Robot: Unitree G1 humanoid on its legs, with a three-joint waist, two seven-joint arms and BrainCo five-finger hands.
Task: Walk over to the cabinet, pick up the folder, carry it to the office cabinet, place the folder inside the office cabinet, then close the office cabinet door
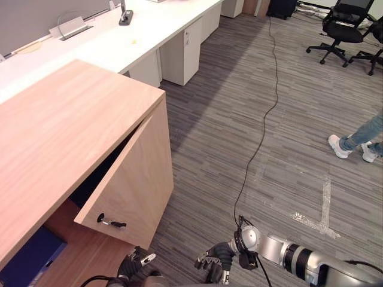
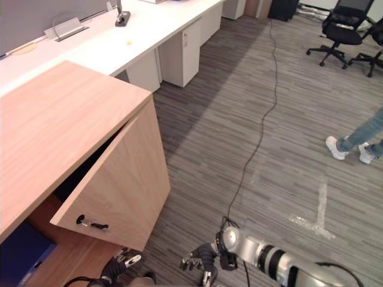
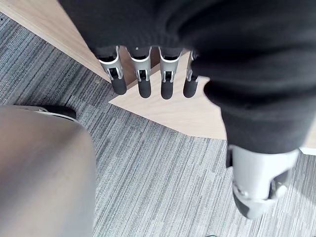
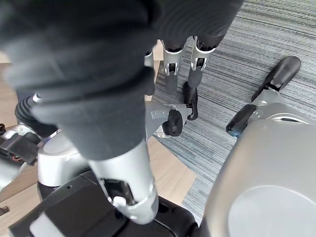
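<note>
**Found Folder Shelved, Door Ajar, Both Hands Empty**

Saw the dark blue flat folder (image 1: 27,260) lying inside the light wooden office cabinet (image 1: 60,131), low in its opening at the near left, in neither hand. Found the cabinet's wooden door (image 1: 134,185) swung partway out toward the right, with a small dark key (image 1: 111,223) sticking from its lower near corner.

Noted the left hand (image 1: 136,262) low at the near edge, just beneath that corner of the door. Read its fingers (image 3: 140,74) in the wrist view as straight and spread in a row, thumb apart, gripping nothing; could not tell whether the tips touched the wood. Placed the right hand (image 1: 214,260) just to the right of it over the grey striped carpet (image 1: 239,119), fingers (image 4: 197,69) loosely extended and likewise holding nothing.

Beyond the cabinet, made out a long white surface (image 1: 149,30) at the far left and black wheeled office chairs (image 1: 338,30) at the far right. Spotted a person's legs in jeans and white shoes (image 1: 359,140) at the right, well apart, and pale tape strips (image 1: 323,209) stuck on the carpet nearer in.
</note>
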